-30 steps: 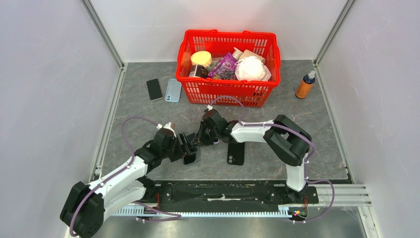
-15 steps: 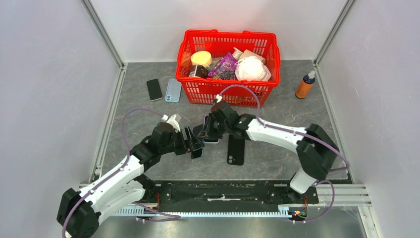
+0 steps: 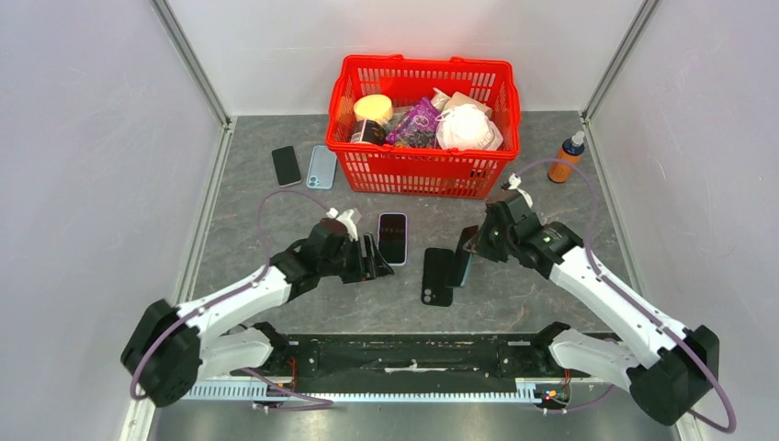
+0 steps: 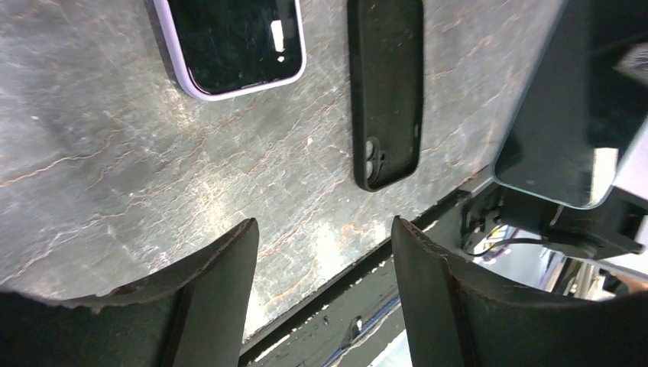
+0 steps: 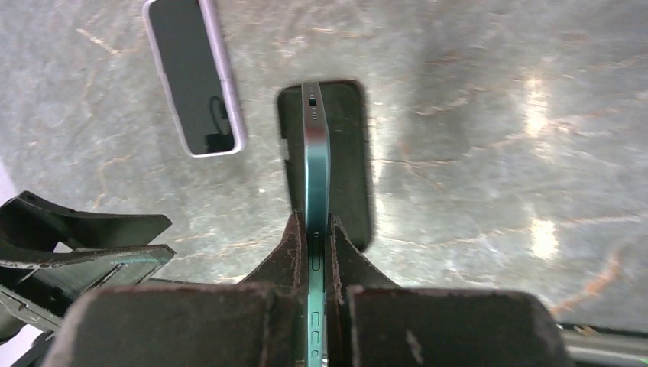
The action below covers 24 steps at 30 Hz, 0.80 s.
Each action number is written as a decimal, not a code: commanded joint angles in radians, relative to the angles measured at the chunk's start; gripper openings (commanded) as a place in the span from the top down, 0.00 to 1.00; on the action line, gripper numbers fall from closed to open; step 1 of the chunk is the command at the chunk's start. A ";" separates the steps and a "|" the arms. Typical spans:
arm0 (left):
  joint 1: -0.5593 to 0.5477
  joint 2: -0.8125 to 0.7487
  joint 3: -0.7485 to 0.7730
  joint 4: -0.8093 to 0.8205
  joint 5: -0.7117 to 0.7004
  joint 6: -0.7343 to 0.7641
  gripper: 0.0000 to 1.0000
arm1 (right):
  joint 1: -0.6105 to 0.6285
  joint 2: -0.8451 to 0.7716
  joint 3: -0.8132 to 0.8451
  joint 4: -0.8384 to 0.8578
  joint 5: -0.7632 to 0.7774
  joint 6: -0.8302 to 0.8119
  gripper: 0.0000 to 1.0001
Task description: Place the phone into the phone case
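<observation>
A teal phone point(image 5: 315, 145) stands on edge in my right gripper point(image 5: 313, 223), which is shut on it. It hangs just above a black phone case point(image 3: 437, 276) that lies flat on the table, camera hole toward the near edge. The case also shows in the right wrist view point(image 5: 348, 153) and the left wrist view point(image 4: 386, 84). In the top view the right gripper point(image 3: 473, 248) is at the case's right edge. My left gripper point(image 3: 372, 258) is open and empty, left of the case; its jaws point(image 4: 325, 290) stand wide apart over bare table.
A dark phone with a lavender rim point(image 3: 393, 237) lies flat between the grippers. A red basket point(image 3: 423, 175) of goods stands at the back. A black phone point(image 3: 287, 165) and a light blue one point(image 3: 321, 167) lie back left. An orange bottle point(image 3: 567, 158) stands back right.
My right gripper has swung right from the middle, carrying the teal phone over the black case. The lavender-rimmed phone now lies on the table. My left gripper has moved right and farther back.
</observation>
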 commanded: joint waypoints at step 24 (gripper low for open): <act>-0.155 0.552 0.204 0.328 -0.056 -0.022 0.53 | -0.066 0.217 -0.075 0.258 -0.274 -0.085 1.00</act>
